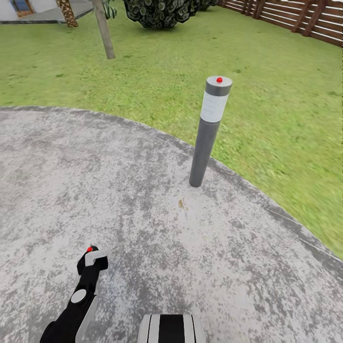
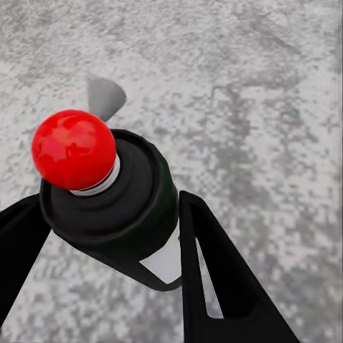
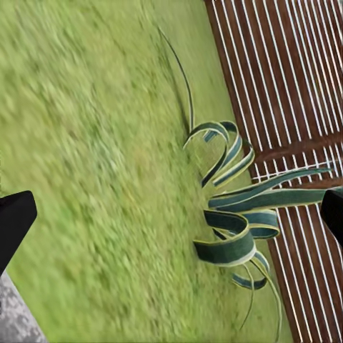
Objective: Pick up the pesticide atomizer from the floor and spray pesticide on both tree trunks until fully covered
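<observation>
Head view: the left gripper (image 1: 90,264) is closed on the atomizer (image 1: 91,261), carried low over the grey floor (image 1: 143,228) near the view's lower left. A lamp post (image 1: 208,133) stands at the floor's edge, with lawn (image 1: 267,95) and fence (image 1: 305,19) beyond. A slanted grey-brown trunk (image 1: 104,28) rises far off on the grass, well apart from the robot.

Left wrist view: the two black fingers (image 2: 214,264) bracket the atomizer's dark body (image 2: 121,214) just below its collar; the red spot (image 2: 73,149) crowns the top and the pale nozzle (image 2: 105,95) points away from the camera.

Right wrist view: the right gripper (image 3: 171,214) is spread open and empty, its fingertips at opposite edges, facing a striped leafy plant (image 3: 232,229) against the fence.

Handling, as judged: the bottle looks small, rigid and light, with a smooth rounded wall that may twist in the fingers. A hold across the body, clear of the head, seems best. The spraying has yet to start.
</observation>
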